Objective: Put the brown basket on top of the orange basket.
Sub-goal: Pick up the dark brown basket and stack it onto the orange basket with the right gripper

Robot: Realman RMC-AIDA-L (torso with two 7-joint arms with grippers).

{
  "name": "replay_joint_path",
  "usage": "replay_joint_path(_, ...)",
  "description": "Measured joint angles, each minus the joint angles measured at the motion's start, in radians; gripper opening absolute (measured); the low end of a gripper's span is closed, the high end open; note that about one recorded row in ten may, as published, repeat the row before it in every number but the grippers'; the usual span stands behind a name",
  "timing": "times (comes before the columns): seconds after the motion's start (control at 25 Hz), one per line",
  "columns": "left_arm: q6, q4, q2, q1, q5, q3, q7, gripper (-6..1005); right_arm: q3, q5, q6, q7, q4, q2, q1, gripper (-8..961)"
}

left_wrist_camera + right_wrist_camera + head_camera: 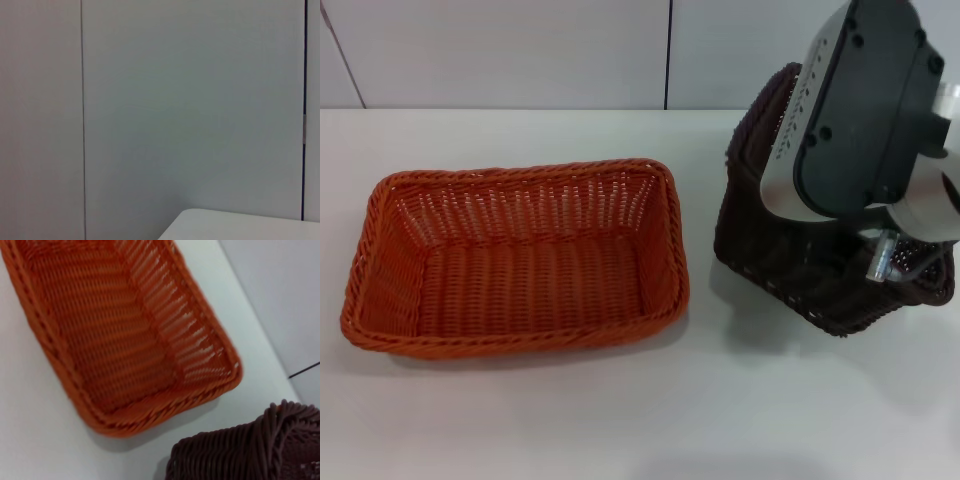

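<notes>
As the right arm bore down at the table's three o'clock side, the brown basket (770, 250) stood tipped up on its near right corner, its left end raised and its underside facing the orange basket (520, 255). The right gripper (890, 255) was at the brown basket's left end, seemingly holding it; the arm's grey housing hid the fingers, so whether they were clamped on the rim could not be told. The orange basket sat flat on the white table (620, 420) at nine o'clock from the brown one, just beside it but apart, its long axis running from nine to three. The right wrist view showed the orange basket (125, 335) open and empty, with the brown basket's braided rim (250, 450) close under the camera. The coming move appeared to turn on carrying the brown basket toward nine o'clock and levelling it over the orange one. The left arm was out of sight, its wrist camera facing a wall (190, 100).
</notes>
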Motion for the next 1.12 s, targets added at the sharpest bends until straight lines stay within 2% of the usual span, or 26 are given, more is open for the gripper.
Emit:
replay_joint_path(0.36,0.0,0.016,0.001,-0.011,0.0,-0.011,-0.007,791,-0.036,-0.129,0.013,0.034,-0.03,0.0,0.079,212)
replay_joint_path(0.6,-0.001,0.016,0.001,-0.013,0.0,-0.013,-0.007,791,-0.042,-0.166,-0.134,0.001,0.02,-0.002,0.104,214)
replay_joint_path(0.84,-0.001,0.017,0.001,-0.022,0.0,-0.015,-0.009,791,-0.113,-0.176,-0.3,-0.118,0.081,-0.002,0.113,215)
replay_joint_path(0.96,-0.007,0.017,0.001,-0.024,0.0,-0.015,-0.009,791,-0.161,-0.157,-0.342,-0.263,0.116,-0.001,0.119,215)
replay_joint_path(1.08,-0.023,0.017,0.001,-0.028,0.0,-0.015,-0.01,791,-0.225,-0.132,-0.389,-0.469,0.122,0.001,0.081,216)
replay_joint_path(1.12,-0.023,0.017,0.001,-0.028,0.0,-0.015,-0.01,791,-0.225,-0.132,-0.389,-0.469,0.122,0.001,0.081,216)
